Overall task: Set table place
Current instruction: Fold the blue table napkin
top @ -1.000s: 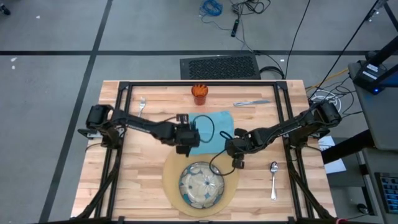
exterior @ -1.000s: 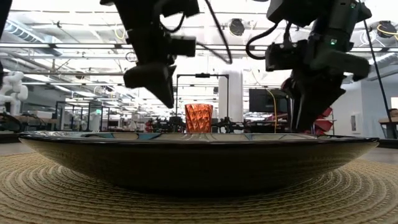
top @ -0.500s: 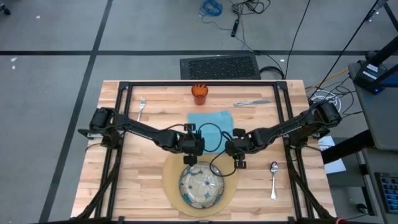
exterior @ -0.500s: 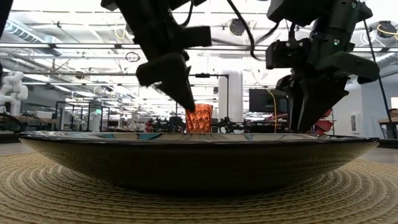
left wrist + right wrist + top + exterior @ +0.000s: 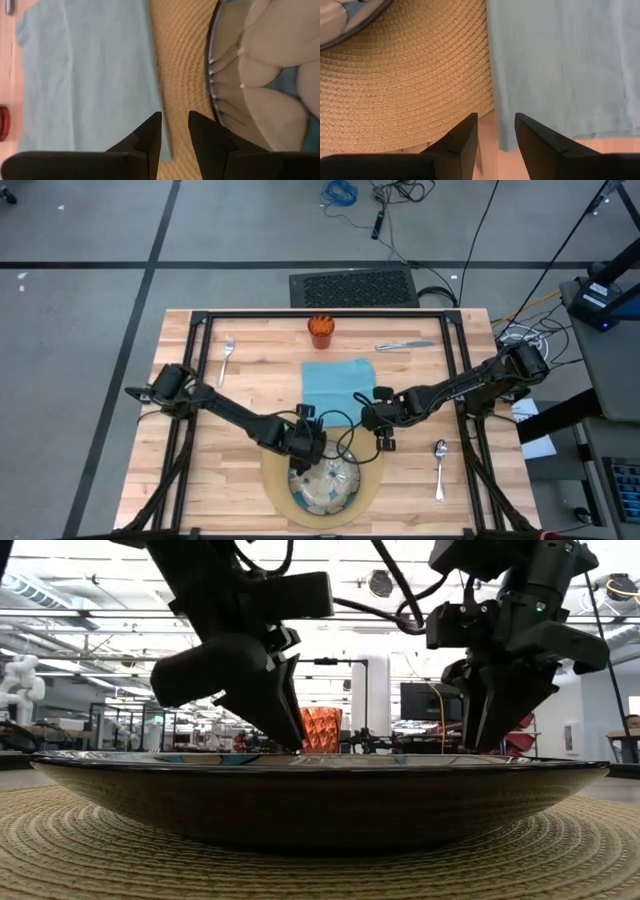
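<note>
The left hand [image 5: 303, 448] has moved to the dish [image 5: 325, 482] rim, released; the right hand [image 5: 378, 423], released, hovers at the napkin [image 5: 337, 377] edge.

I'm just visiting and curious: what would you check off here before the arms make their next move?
1. Dish sits on the round mat: ok.
2. Napkin lies flat, partly over the mat's edge: ok.
3. Left gripper open and empty above the mat: ok.
4. Right gripper open and empty at the napkin's corner: ok.
5. Fork, knife, spoon beside the mat: not ok, scattered.
6. Orange cup upright: ok.
</note>
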Robot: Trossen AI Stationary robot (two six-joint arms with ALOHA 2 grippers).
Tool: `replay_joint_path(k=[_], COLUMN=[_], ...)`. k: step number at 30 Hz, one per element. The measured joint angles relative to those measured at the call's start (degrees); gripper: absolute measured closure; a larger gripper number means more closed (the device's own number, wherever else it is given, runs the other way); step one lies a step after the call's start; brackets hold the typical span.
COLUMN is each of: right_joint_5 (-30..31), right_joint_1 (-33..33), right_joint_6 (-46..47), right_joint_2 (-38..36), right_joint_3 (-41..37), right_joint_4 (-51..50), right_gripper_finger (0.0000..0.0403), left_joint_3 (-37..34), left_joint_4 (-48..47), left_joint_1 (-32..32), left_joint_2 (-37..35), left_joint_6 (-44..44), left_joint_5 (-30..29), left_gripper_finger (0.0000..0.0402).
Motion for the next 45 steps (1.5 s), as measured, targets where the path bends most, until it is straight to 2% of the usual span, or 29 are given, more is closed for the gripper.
replay_joint_path(k=[21, 38, 45], right_joint_5=[-0.07, -0.98, -0.57], right_joint_1=[-0.09, -0.2, -0.28], right_joint_6=[-0.18, -2.71, -2.49], right_joint_2=[0.0, 0.09, 3.28], right_joint_3=[-0.03, -0.03, -0.03], right_joint_4=[1.0, 0.25, 0.72], right_gripper_finger=[0.0282, 0.0282, 0.0282], left_joint_3=[-0.11, -0.11, -0.13], left_joint_4=[0.06, -0.62, -0.61], left_joint_1=[2.3, 2.32, 2.36], left_joint_2=[3.85, 3.94, 3.94], left_joint_6=[-0.18, -1.25, -1.25], left_joint_5=[0.71, 0.51, 0.38], left_gripper_finger=[0.0315, 0.0315, 0.0315])
